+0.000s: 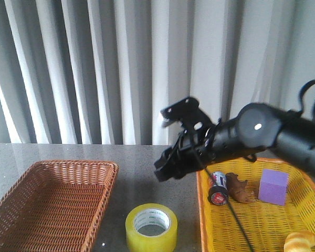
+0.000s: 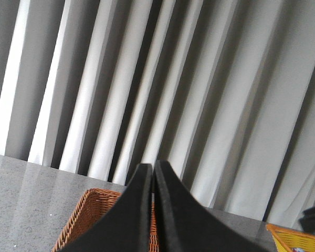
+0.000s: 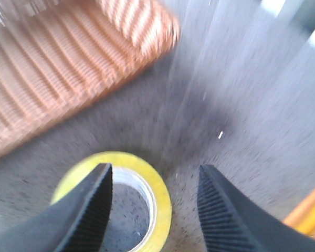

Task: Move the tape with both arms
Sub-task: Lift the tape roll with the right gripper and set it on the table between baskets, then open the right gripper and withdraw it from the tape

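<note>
While right wrist view blurs, open right claw [image 3: 152, 210] hangs above yellow translucent tape roll [image 1: 151, 227] on grey desk [image 1: 142, 178]; left claw [image 2: 152, 210] closed, empty.

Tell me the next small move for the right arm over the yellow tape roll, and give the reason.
Probably draw the open right gripper back to the right. The thick yellow roll of packing tape lies flat on the grey table between the brown wicker basket and the yellow mesh basket. In the right wrist view one finger sits over its core, the other outside the rim, and nothing is gripped yet.
</note>
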`<state>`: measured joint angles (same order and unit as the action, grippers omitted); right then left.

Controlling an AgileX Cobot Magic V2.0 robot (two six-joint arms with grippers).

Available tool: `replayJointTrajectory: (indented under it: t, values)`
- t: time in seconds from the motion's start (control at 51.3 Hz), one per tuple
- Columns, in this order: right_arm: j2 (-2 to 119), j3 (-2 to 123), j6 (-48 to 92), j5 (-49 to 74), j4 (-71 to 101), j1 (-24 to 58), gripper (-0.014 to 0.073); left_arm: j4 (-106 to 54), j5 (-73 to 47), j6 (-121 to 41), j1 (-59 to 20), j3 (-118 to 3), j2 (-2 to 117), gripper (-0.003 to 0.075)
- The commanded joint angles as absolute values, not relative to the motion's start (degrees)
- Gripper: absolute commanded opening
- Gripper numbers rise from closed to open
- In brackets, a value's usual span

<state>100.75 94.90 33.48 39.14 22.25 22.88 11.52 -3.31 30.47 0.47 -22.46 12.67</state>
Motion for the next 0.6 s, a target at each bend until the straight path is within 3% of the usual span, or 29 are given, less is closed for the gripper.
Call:
replayJointTrajectory:
  t: [0.0,0.136,0.312,0.585]
  values:
    - [89.0,95.2,33.3,36.5,23.1,22.8,0.029,11.3,0.0,30.8,0.5,-24.2,13.8,0.0003]
    - [76.7,86.8,33.4,31.6,23.1,22.8,0.017,11.4,-1.6,30.7,0.5,-24.2,13.8,0.0003]
    - [57.1,64.8,33.1,20.1,23.7,22.8,-0.0006,11.4,-1.6,30.3,0.5,-24.2,13.8,0.0003]
    - [27.1,33.0,31.8,13.7,24.8,22.8,-0.0008,11.4,-1.5,30.3,0.5,-24.2,13.8,0.0003]
